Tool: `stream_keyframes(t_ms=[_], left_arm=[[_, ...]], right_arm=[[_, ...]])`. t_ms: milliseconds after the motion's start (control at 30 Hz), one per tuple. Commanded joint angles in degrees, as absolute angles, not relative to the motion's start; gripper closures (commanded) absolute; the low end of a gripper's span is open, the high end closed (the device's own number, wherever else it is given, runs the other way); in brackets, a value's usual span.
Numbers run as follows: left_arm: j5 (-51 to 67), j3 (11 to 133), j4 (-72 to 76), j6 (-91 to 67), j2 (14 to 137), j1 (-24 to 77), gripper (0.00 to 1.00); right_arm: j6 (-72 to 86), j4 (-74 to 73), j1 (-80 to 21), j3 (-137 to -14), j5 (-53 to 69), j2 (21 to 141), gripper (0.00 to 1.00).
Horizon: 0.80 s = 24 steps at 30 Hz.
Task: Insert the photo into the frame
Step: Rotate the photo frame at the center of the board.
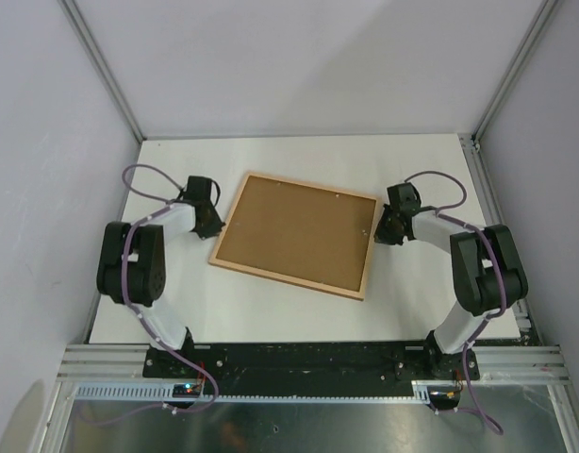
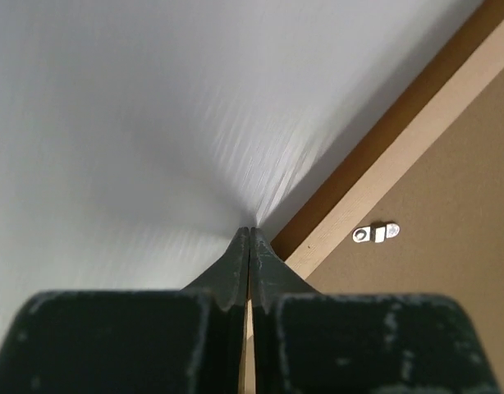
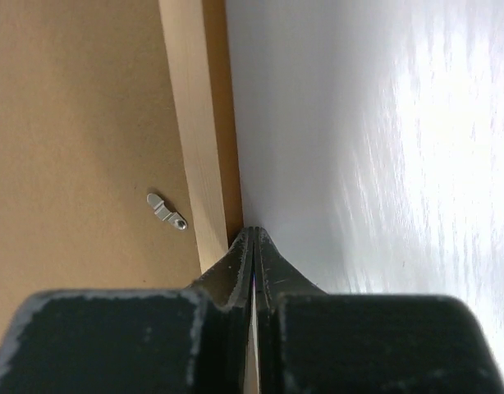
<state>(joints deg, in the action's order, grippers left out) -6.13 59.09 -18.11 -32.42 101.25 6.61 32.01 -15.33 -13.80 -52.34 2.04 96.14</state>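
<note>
The frame [image 1: 287, 280] lies flat in the middle of the white table, face down, with a brown backing board [image 1: 297, 234] filling it. The photo is hidden. My left gripper [image 1: 212, 229] is shut, empty, its tips down at the frame's left edge. In the left wrist view the left gripper [image 2: 249, 230] touches the table just outside the frame's rail [image 2: 400, 156]. My right gripper [image 1: 379, 236] is shut and empty at the frame's right edge. In the right wrist view the right gripper [image 3: 253, 230] sits against the outer side of the frame's rail [image 3: 194, 123].
Small metal turn clips [image 2: 375, 233] [image 3: 167, 211] lie on the backing board [image 3: 71, 164] near each rail. White walls enclose the table on the left, back and right. The arm bases stand at the near edge.
</note>
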Motion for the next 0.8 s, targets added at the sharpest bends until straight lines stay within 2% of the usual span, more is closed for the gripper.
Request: stream_keyframes(t_ms=[0,133,367,600,767], left_arm=[[8.7,54.4,-22.9,-37.8,96.1,9.7,0.99],[11.0,52.2,-22.9,-37.5,92.1,9.5,0.98],[11.0,48.5,-22.9,-36.6,87.2,9.3,0.97],[9.0,46.7,-22.8,-35.2,85.8,9.2,0.97],[8.2,46.4,-22.8,-34.2,84.9,8.9,0.97]], right_arm=[[30.8,-12.0,-15.8,-54.6,6.4,100.4,0.99],[29.5,-13.8,-14.6,-54.8,4.6,98.6,0.91],[26.9,-16.4,-15.4,-55.2,0.5,93.6,0.66],[24.8,-14.3,-19.2,-56.2,-4.1,93.0,0.46],[22.7,-11.9,-20.0,-58.2,-3.1,95.9,0.41]])
